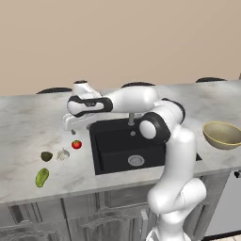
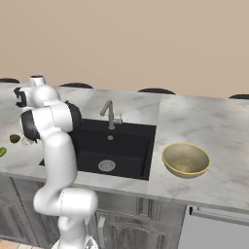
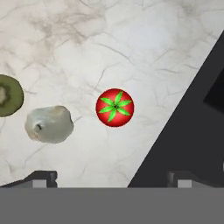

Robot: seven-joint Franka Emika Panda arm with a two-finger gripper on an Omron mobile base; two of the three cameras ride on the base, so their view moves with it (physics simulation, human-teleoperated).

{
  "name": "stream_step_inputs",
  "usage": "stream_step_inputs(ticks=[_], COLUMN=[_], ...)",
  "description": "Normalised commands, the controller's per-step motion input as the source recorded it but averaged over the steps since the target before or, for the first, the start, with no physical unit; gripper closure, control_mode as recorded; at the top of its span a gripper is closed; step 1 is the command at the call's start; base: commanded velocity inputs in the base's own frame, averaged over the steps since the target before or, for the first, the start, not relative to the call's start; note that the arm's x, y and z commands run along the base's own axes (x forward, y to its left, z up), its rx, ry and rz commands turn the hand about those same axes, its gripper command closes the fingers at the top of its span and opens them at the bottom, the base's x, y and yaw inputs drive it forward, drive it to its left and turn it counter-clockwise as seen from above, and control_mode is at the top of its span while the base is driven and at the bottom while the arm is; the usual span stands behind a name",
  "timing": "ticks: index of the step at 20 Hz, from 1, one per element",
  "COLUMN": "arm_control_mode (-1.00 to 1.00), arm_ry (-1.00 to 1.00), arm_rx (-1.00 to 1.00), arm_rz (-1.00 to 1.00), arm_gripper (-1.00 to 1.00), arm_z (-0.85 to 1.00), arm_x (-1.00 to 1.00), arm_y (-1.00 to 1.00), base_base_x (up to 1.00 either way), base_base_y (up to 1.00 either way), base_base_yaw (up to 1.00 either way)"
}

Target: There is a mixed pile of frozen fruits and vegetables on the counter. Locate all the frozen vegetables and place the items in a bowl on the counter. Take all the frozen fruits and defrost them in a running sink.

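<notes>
Red tomato [image 3: 114, 107] lies below wide-spread jaws, seemingly beside garlic bulb [image 3: 48, 124].

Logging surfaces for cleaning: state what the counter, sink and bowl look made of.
Counter: pale stone, probably marble, by its grey veining, smooth.
Sink: matte black, maybe composite; round silvery metal drain.
Bowl: tan with a paler inside, possibly ceramic or wood; the rendering leaves it open.
</notes>
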Motion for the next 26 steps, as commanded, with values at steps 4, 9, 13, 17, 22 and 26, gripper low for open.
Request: stream_step_inputs(ticks=[4,9,13,17,22,26], arm_control_mode=[-1.0,-1.0,-1.0,-1.0,-1.0,-1.0], arm_ry=[0.0,0.0,0.03,0.04,0.04,0.08], arm_rx=[-0.05,-0.02,0.0,0.0,0.0,0.01], arm_rz=[0.02,0.02,0.02,0.0,0.0,0.0], arm_gripper=[-1.0,-1.0,-1.0,-1.0,-1.0,-1.0], arm_z=[-0.16,-0.25,-0.33,-0.25,-0.24,-0.26], arm_x=[0.18,0.19,0.13,0.19,0.12,-0.05], arm_y=[0.12,0.14,0.1,0.02,0.01,0.13], base_base_x=[0.0,0.0,0.0,0.0,0.0,0.0], base_base_y=[0.0,0.0,0.0,0.0,0.0,0.0], base_base_yaw=[0.0,0.0,0.0,0.0,0.0,0.0])
